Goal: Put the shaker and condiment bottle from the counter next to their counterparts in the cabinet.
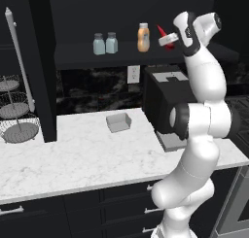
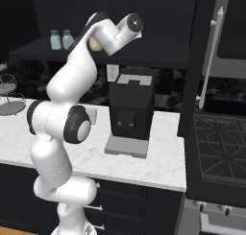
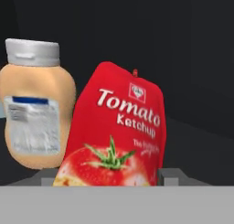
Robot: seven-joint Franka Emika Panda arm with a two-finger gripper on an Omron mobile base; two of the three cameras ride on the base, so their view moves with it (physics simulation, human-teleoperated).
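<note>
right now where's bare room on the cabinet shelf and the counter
Shelf: free left of the two shakers and between them and the orange bottle. Crowded at the ketchup bottle and gripper. Counter: bare between wire basket and grey tray.

Red condiment bottle (image 3: 119, 131), white lettering, tomato picture; orange bottle (image 3: 37, 111), seemingly grey-capped; white grey-veined counter (image 1: 73, 154).

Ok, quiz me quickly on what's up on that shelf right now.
1. How many shakers stand on the shelf?
2. True or false: in the left base view, the ketchup is left of the shakers.
3. What stands beside the ketchup in the hand view: A a mug, B an orange bottle, C a bowl?
Key: 1 two; 2 false; 3 B.
</note>
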